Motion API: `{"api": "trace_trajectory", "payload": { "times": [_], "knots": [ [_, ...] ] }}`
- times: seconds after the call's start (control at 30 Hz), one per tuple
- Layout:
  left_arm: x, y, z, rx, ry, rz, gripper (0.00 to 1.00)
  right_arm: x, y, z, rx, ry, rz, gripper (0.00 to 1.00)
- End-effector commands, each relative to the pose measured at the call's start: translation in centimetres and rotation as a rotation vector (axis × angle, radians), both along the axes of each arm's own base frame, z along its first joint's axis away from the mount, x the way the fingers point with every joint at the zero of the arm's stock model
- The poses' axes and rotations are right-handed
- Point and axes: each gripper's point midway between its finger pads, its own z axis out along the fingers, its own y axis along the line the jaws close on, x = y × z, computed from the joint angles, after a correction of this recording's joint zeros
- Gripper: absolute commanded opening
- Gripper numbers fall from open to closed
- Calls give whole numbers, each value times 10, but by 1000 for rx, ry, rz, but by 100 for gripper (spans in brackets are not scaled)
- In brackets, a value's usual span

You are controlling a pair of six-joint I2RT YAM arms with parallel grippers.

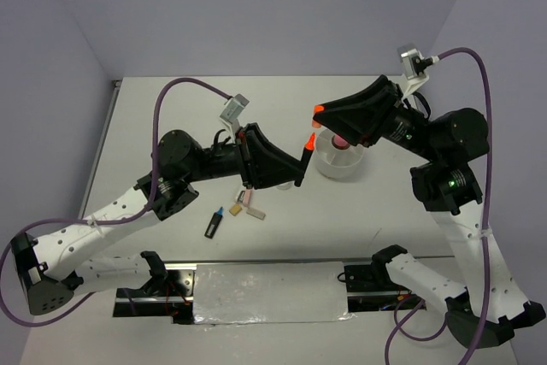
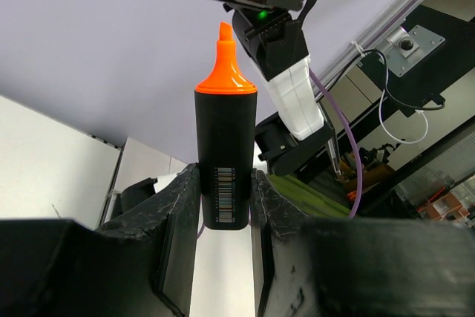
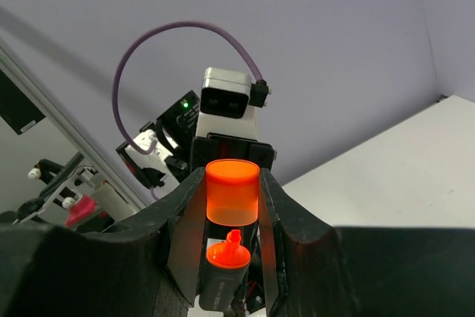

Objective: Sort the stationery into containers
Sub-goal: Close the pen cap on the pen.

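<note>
at mid-frame in the top view your left gripper (image 2: 225, 209) pinches the black marker (image 2: 225, 146), orange tip up, just left of the white tub (image 1: 338, 170), while your right gripper (image 3: 231, 217) clamps an orange cap (image 3: 231, 191) just above it.

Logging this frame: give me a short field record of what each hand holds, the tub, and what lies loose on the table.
left hand: shut on orange-tipped marker, tip bare
right hand: shut on orange cap, held clear of the marker's tip
tub: round, white, on the table; something pink inside
loose items: blue-tipped marker, small pink and tan pieces beside it
</note>
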Motion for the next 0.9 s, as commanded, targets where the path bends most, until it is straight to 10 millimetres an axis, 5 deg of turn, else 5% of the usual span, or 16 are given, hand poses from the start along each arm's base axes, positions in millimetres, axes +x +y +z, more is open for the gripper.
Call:
{"api": "trace_trajectory", "payload": {
  "times": [0.0, 0.67, 0.87],
  "knots": [
    [-3, 6, 27, -77, -89, 16, 0, -5, -1, 0, 11, -37, 13, 30],
    [13, 4, 42, -111, -113, 96, 0, -12, 0, -18, 24, -2, 57, 34],
    [10, 3, 59, -174, -150, 77, 0, -22, 3, -24, 100, 11, 149, 38]
  ]
}}
